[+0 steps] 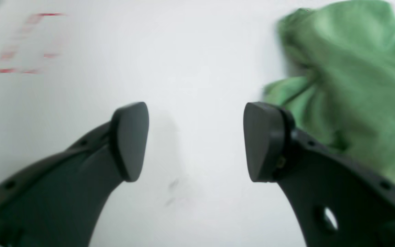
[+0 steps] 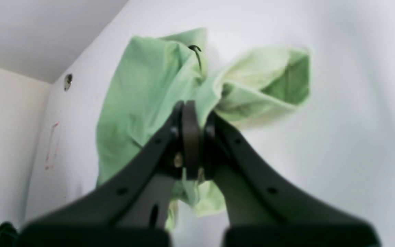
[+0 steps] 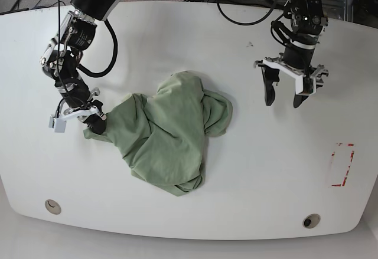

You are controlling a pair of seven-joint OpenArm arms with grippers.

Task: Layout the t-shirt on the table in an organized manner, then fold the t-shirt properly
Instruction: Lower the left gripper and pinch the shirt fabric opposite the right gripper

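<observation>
In the base view there are two arms above one table (image 3: 248, 170), and both come in from the far edge. The arm with the right gripper (image 3: 94, 121) is on that view's left side; it reaches down and forward, with its wrist bent, so that the claw is low at the table surface, at the left edge of the t-shirt (image 3: 168, 135). In the right wrist view the two fingers of the right gripper (image 2: 193, 137) are pressed together, and a fold of the green cloth (image 2: 142, 103) is clamped between them; some cloth also hangs below the fingers. The arm with the left gripper (image 3: 284, 97) is on that view's right side; it points downward and its claw is well apart from the shirt. In the left wrist view the fingers of the left gripper (image 1: 195, 140) stand wide apart with only white table (image 1: 190, 51) between them, and the t-shirt (image 1: 351, 85) lies beside the right finger, but I cannot tell whether they touch. There is one t-shirt, and it lies crumpled in a heap near the middle of the table, a little toward the left. On the table I count two round grommet holes (image 3: 52, 206) near the front edge, one at each side, and one red rectangular marking (image 3: 342, 164) at the right.
</observation>
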